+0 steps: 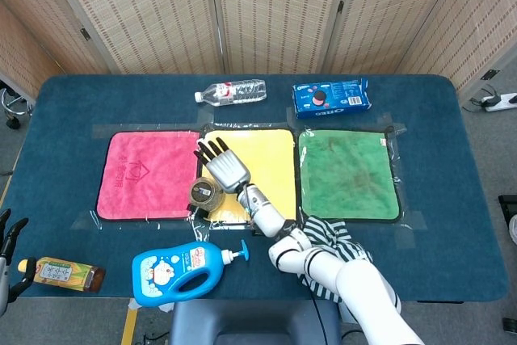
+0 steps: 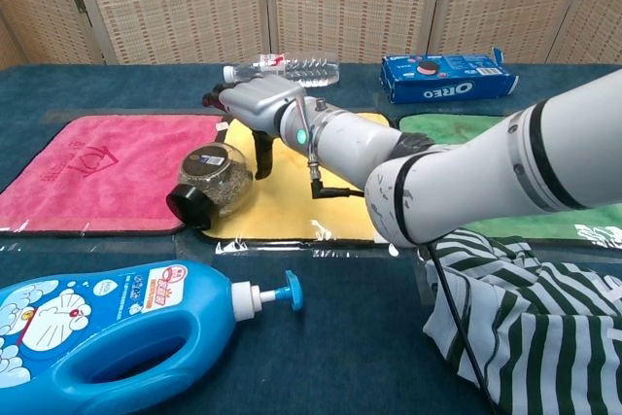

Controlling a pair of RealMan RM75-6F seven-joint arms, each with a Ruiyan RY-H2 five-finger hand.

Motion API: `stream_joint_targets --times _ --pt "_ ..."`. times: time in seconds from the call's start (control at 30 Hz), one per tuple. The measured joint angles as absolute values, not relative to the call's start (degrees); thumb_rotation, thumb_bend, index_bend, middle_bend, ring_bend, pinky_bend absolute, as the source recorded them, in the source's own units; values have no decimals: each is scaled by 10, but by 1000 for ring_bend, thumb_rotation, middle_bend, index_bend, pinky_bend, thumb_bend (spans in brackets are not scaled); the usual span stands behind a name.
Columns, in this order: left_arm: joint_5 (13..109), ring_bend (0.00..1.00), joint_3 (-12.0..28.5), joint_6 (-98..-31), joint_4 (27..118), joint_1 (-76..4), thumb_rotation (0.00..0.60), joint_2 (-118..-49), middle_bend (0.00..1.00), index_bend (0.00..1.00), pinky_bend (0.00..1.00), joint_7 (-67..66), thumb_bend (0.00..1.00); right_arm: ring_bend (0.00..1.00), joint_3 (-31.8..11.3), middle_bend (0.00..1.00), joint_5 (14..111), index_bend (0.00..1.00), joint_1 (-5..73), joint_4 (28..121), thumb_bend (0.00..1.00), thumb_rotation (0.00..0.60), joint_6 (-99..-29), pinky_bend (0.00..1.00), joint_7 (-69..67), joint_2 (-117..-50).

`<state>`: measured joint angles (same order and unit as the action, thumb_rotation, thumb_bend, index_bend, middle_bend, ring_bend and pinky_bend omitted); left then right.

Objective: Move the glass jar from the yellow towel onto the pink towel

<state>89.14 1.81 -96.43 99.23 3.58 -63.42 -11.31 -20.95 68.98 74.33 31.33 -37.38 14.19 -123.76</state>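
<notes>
The glass jar (image 1: 204, 194) (image 2: 209, 182) lies on its side with its black lid toward the front left. It sits at the left edge of the yellow towel (image 1: 262, 159) (image 2: 321, 211), right at the seam with the pink towel (image 1: 145, 171) (image 2: 97, 167). My right hand (image 1: 224, 166) (image 2: 255, 104) hovers just behind and to the right of the jar, fingers stretched out flat and apart, touching or nearly touching its upper side without gripping it. At the bottom left edge of the head view, my left hand (image 1: 10, 238) is spread and holds nothing.
A blue detergent bottle (image 1: 182, 271) (image 2: 107, 328) lies near the front edge. A tea bottle (image 1: 60, 274) is beside my left hand. A water bottle (image 1: 230, 91) and an Oreo box (image 1: 331, 96) sit at the back. The green towel (image 1: 347, 171) and a striped cloth (image 1: 327, 236) are on the right.
</notes>
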Motion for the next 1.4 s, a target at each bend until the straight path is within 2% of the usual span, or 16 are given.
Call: stream_joint_targets --times 0.27,0.47,0.7,1.0,1.2,1.4 --pt "901 80 22 -947 984 20 600 -628 54 170 0 -108 496 0 -202 0 696 0 726 343 169 600 -391 0 141 -1208" --pt "917 83 32 -926 974 -7 600 -621 61 182 8 -97 496 0 -188 0 707 0 684 431 169 600 -428 0 146 -1138" --pt "946 96 40 -884 959 -55 600 -621 87 194 19 -80 515 0 -167 0 706 0 610 630 158 600 -476 0 190 -996" --pt "975 98 48 -812 949 -125 600 -617 92 197 37 -57 688 0 -114 0 713 0 489 889 159 600 -546 0 231 -752" --pt "1002 98 48 -752 944 -183 600 -614 92 195 36 -48 744 0 -71 0 772 0 402 978 159 600 -629 0 217 -636" --pt "1030 98 49 -686 940 -252 600 -620 92 188 34 -38 801 0 -44 0 830 0 342 1009 158 600 -696 0 172 -586"
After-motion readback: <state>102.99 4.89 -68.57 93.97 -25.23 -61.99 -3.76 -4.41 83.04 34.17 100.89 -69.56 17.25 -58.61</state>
